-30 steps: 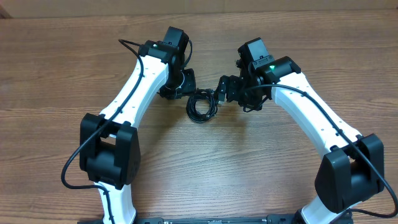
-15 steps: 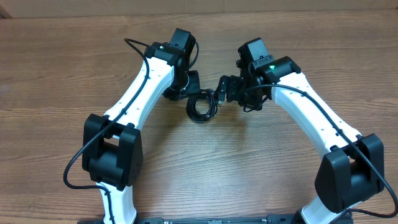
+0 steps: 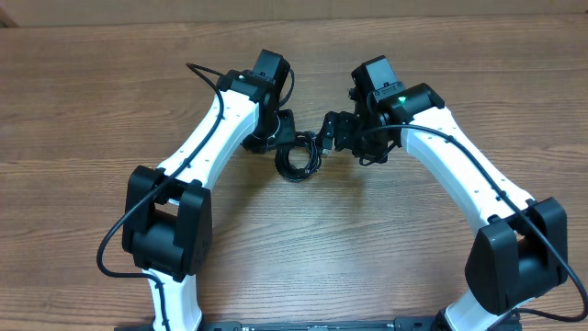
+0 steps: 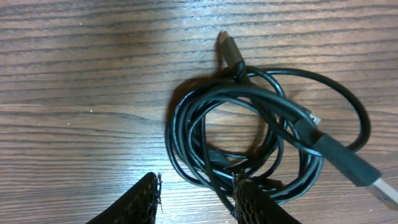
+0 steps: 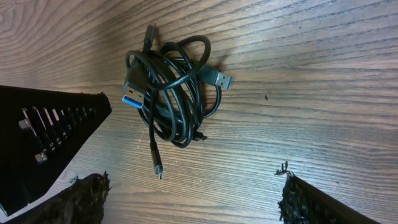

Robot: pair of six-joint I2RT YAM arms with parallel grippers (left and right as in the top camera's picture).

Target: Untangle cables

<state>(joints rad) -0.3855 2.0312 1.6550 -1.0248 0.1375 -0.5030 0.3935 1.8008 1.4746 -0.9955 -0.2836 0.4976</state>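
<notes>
Your left gripper (image 3: 283, 131) had come down a little since a second earlier, ending just beside the bundle, while your right arm had not shifted. In the left wrist view, the left gripper (image 4: 196, 198) had its jaws moderately apart, clamped on nothing. Its black textured fingers (image 4: 142, 200) straddled the near edge of the small coiled bundle of thin black rubber-sheathed cables (image 4: 261, 137). One loop ran down into the gap, and the other fingertip overlapped the coil's rim. Whether it touched, you could not tell.

Your right gripper (image 5: 199, 194) stood with its jaws spread wide and bare wood between them. The bundle (image 5: 174, 93) lay apart from those fingertips, further ahead. From overhead, the right gripper (image 3: 329, 131) pointed at the coil from the opposite side.

The cables (image 3: 296, 161) rested flat on the brown wood-grain table (image 3: 92, 92), between the two grippers, wound into one tangled ring. A flat plug with a blue insert (image 5: 132, 96) lay on the coil's side, a silver-tipped plug (image 5: 222, 79) stuck out opposite, and a thin loose strand with a tiny plug (image 5: 158, 171) trailed toward the right gripper.
</notes>
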